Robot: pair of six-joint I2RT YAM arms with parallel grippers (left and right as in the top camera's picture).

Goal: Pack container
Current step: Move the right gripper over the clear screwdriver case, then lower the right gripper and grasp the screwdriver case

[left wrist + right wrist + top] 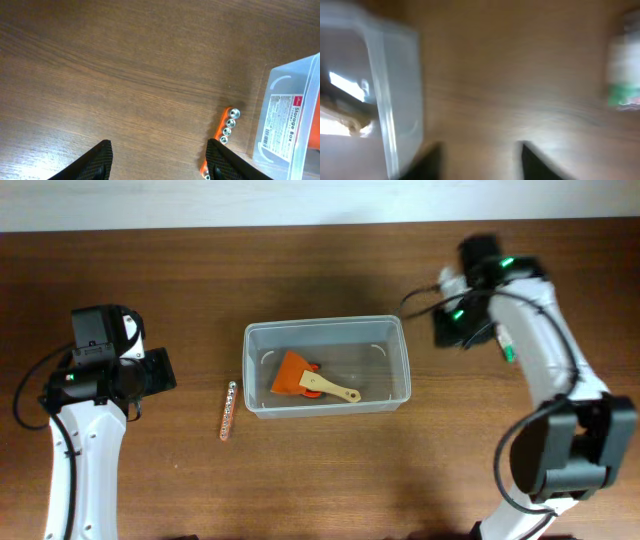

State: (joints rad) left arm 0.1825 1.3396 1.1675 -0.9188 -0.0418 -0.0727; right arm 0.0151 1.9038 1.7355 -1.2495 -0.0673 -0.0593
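Now | left pincer (159,147) agape | right pincer (480,150) agape | studded orange strip (229,410) just left of container (325,323)

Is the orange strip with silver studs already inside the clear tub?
No, the orange strip lies on the table beside the container, outside its wall.

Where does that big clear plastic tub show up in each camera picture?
Overhead: the container sits in the centre.
Left wrist: at the right edge, cut off.
Right wrist: left side, blurred.
Landmark: the orange strip beside it, seen overhead and by left wrist, not by right.
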